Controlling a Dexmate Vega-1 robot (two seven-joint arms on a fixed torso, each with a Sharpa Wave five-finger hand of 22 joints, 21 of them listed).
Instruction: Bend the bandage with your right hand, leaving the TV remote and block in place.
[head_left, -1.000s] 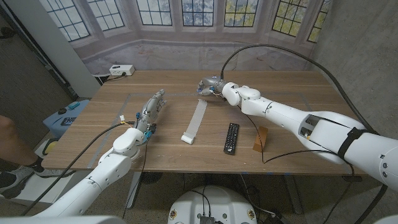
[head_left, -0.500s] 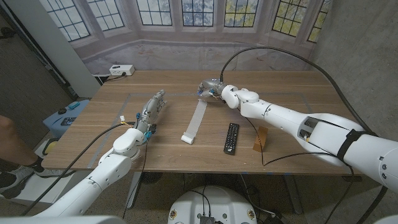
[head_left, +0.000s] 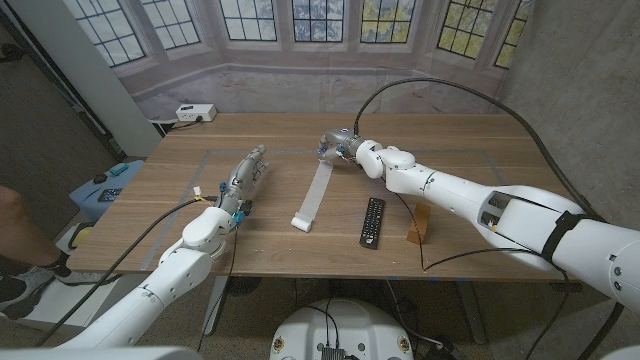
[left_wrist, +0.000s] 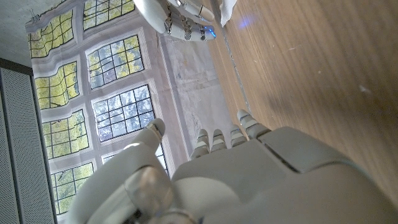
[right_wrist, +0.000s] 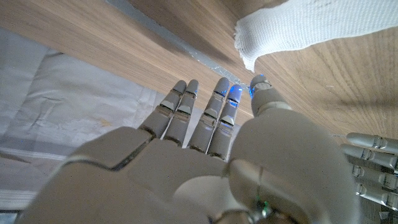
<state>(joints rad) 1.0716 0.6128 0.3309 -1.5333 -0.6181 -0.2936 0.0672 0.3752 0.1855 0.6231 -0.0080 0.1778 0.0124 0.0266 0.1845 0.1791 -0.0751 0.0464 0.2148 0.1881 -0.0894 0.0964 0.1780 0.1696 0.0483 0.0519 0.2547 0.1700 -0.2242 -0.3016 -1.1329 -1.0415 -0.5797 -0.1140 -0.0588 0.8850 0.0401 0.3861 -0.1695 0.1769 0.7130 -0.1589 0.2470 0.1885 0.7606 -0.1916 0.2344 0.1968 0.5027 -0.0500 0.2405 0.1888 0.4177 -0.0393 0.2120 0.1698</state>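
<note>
Right hand sits at the far end of the bandage, fingers apart, nothing held; contact cannot be confirmed. The bandage lies straight on the bench, mid-surface, its far end by that hand. TV remote lies just beside it; block beyond. Left hand waits well apart, open. Risk: a sweeping fold could drag the strip into the remote.

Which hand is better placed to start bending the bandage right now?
Right. The right hand is at the far end of the bandage, fingers by its tip. The left hand stands apart, off to the side.
</note>
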